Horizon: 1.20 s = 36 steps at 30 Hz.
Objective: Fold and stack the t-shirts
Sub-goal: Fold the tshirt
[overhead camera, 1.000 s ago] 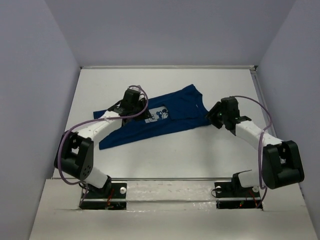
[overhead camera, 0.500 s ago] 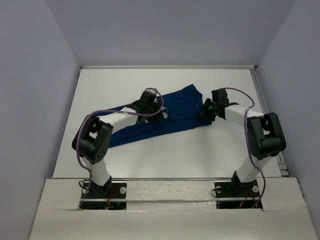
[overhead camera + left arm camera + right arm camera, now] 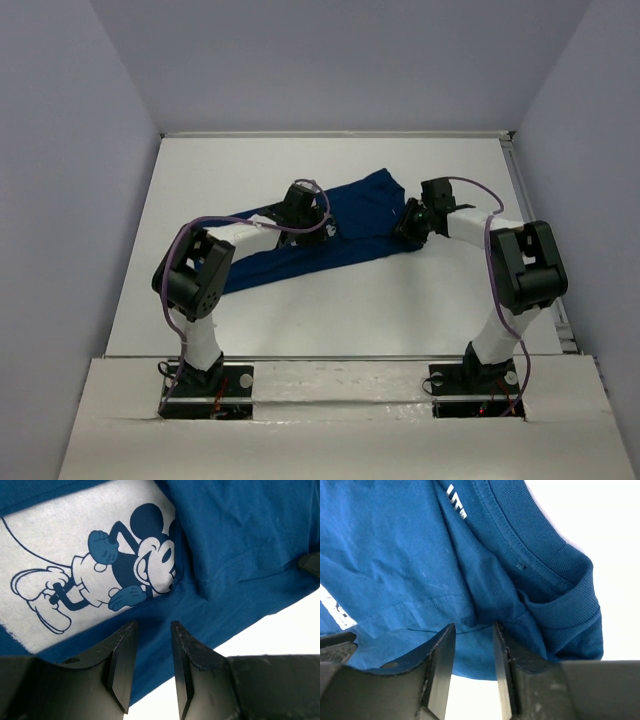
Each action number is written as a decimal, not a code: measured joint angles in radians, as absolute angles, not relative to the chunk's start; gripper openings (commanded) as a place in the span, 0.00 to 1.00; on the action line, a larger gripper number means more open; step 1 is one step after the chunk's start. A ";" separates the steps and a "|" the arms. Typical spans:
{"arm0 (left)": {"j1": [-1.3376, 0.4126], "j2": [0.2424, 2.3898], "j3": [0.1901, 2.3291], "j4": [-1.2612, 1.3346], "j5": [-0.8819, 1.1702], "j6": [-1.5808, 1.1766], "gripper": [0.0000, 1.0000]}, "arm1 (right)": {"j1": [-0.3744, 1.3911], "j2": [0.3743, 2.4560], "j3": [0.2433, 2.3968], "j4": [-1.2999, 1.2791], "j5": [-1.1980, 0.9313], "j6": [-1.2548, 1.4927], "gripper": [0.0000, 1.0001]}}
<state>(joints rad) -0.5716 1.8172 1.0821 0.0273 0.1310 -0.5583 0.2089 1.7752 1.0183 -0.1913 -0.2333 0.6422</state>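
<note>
Both hands down on the navy t-shirt (image 3: 355,225), mid-counter (image 3: 330,305).
From above: shirt lies slantwise, left hand (image 3: 300,200) on its middle, right hand (image 3: 412,222) at its right edge, fingers hidden here. Left wrist brings the Mickey print (image 3: 95,575) up close; fingers a slit apart at the cloth's edge, grip can't be told. Right wrist gives the ribbed collar (image 3: 520,535); fingers likewise narrowly apart, grip unclear.

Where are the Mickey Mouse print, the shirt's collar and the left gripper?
Mickey Mouse print (image 3: 120,570), left wrist view, on Mickey's dark chest.
collar (image 3: 535,535), right wrist view, on the ribbed band.
left gripper (image 3: 152,627), left wrist view, midway between its fingertips.
</note>
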 measured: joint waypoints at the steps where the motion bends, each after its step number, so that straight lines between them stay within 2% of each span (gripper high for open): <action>1: -0.573 1.817 1.081 0.027 0.131 -0.559 0.32 | 0.209 1.773 1.018 -0.192 -0.233 0.642 0.44; 4: -0.579 1.817 1.079 0.031 0.131 -0.558 0.32 | 0.209 1.758 1.019 -0.197 -0.226 0.638 0.44; 10: -0.588 1.817 1.077 0.033 0.126 -0.559 0.32 | 0.209 1.762 1.074 -0.221 -0.204 0.613 0.34; 20: -0.588 1.819 1.148 0.044 0.189 -0.627 0.31 | 0.209 1.829 1.141 -0.244 -0.196 0.590 0.32; 22: -0.588 1.829 1.158 0.060 0.206 -0.648 0.31 | 0.209 1.833 1.141 -0.251 -0.197 0.587 0.29; 24: -0.589 1.844 1.166 0.071 0.215 -0.663 0.31 | 0.209 1.834 1.140 -0.255 -0.197 0.583 0.17; 27: -0.593 1.887 1.176 0.080 0.228 -0.681 0.31 | 0.209 1.834 1.140 -0.255 -0.199 0.578 0.10; 30: -0.595 1.924 1.188 0.078 0.229 -0.690 0.31 | 0.209 1.834 1.140 -0.255 -0.199 0.575 0.10; 33: -0.596 1.956 1.199 0.077 0.227 -0.694 0.31 | 0.209 1.834 1.140 -0.255 -0.207 0.575 0.00; 36: -0.596 1.963 1.200 0.078 0.227 -0.698 0.31 | 0.209 1.834 1.140 -0.255 -0.214 0.575 0.00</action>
<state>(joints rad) -0.5957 1.9629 1.1995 0.0776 0.2272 -0.6979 0.2089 1.8336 1.1397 -0.2550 -0.2138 0.5751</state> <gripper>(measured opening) 0.315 0.012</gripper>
